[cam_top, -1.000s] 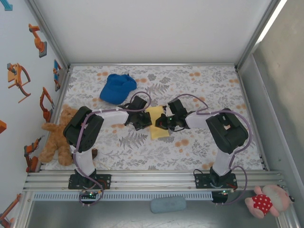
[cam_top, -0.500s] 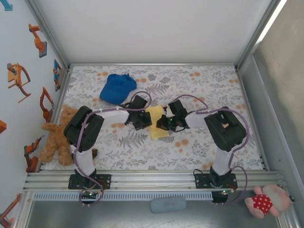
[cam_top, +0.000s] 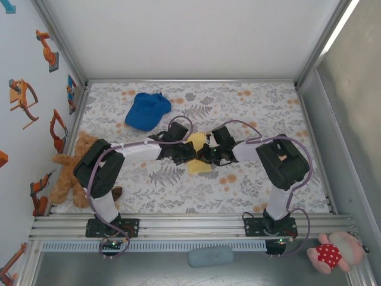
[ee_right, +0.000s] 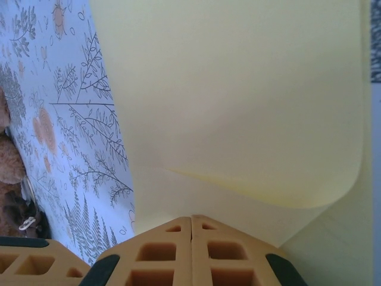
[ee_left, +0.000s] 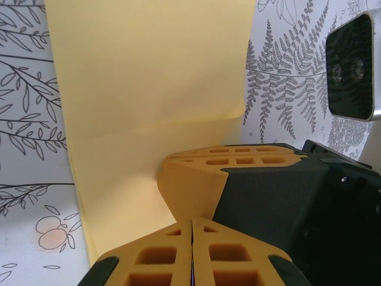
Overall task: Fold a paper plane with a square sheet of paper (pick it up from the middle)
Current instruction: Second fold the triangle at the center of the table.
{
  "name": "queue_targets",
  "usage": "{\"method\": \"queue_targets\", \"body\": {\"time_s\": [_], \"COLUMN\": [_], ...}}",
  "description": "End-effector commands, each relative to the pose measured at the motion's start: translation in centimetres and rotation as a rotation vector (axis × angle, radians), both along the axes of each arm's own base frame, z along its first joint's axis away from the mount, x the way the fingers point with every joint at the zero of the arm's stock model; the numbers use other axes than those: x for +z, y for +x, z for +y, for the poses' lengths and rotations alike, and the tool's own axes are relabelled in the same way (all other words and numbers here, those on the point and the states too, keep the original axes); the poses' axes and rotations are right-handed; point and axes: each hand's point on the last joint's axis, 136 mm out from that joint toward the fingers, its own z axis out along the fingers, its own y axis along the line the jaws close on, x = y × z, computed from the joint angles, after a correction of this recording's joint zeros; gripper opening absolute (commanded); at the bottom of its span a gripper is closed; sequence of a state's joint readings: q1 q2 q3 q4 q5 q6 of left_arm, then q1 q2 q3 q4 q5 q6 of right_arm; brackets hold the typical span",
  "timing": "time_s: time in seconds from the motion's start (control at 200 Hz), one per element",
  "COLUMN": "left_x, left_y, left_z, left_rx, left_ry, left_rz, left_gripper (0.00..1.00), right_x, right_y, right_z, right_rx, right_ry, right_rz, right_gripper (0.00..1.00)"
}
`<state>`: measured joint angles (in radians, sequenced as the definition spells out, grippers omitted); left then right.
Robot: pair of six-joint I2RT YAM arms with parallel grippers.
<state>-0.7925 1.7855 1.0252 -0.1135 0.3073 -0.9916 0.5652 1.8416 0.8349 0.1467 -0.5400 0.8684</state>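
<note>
The square sheet of paper (cam_top: 200,165) lies on the floral-patterned bench (cam_top: 256,182), near its middle, between the 2 arms. It reads as a tall yellow rectangle with part of it folded over. From above, the left hand (cam_top: 186,152) reaches in over the sheet's left edge and the right hand (cam_top: 206,155) over its right side. The 2 hands sit just beside each other above the paper.

In the left wrist view, the left hand (ee_left: 191,229) has its 2 orange fingers pressed flat together with no gap. Their tips are over the yellow sheet (ee_left: 149,77), and a straight fold edge runs across it. The right hand's orange fingers (ee_left: 202,176) rest close by on the same sheet.

In the right wrist view, the right hand (ee_right: 191,223) is likewise closed tight, finger against finger. Just beyond its tips, a flap of the paper (ee_right: 238,101) curls up off the layer beneath. Whether either hand pinches the paper cannot be told.

A blue cap (cam_top: 147,110) lies well apart toward the far left of the bench. A brown teddy bear (cam_top: 71,170) sits at the left edge.
</note>
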Motion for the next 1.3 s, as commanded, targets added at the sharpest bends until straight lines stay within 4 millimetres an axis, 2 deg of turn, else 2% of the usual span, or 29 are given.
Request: {"method": "queue_targets", "body": {"time_s": [0.0, 0.095, 0.205, 0.401, 0.696, 0.856, 1.297], "left_x": [-1.8, -2.1, -2.8, -1.8, -1.4, -1.1, -3.5], "left_y": [-2.2, -2.4, -2.8, -2.6, -2.7, -2.6, -2.7], "left_z": [-0.6, -0.5, 0.6, 1.7, 0.8, -0.6, 0.4], "left_rx": [-0.036, -0.039, -0.02, 0.002, -0.023, -0.053, -0.044], "left_ry": [0.0, 0.01, 0.053, 0.065, 0.018, -0.045, 0.001], "left_rz": [0.079, 0.089, 0.101, 0.065, 0.06, 0.059, 0.106], "left_gripper": [0.08, 0.05, 0.02, 0.01, 0.01, 0.02, 0.02], "right_x": [-6.3, -6.2, -6.1, -6.0, -6.0, -6.0, -6.2], "right_y": [-3.0, -3.0, -2.9, -2.7, -2.6, -2.6, -2.9], "right_z": [-4.6, -4.6, -4.6, -4.3, -4.2, -3.8, -3.9], "right_rx": [-0.086, -0.089, -0.098, -0.099, -0.1, -0.096, -0.101], "right_ry": [-0.243, -0.239, -0.233, -0.225, -0.218, -0.199, -0.195], "right_rz": [0.165, 0.169, 0.171, 0.171, 0.172, 0.178, 0.197], "right_gripper": [0.0, 0.0, 0.0, 0.0, 0.0, 0.0, 0.0]}}
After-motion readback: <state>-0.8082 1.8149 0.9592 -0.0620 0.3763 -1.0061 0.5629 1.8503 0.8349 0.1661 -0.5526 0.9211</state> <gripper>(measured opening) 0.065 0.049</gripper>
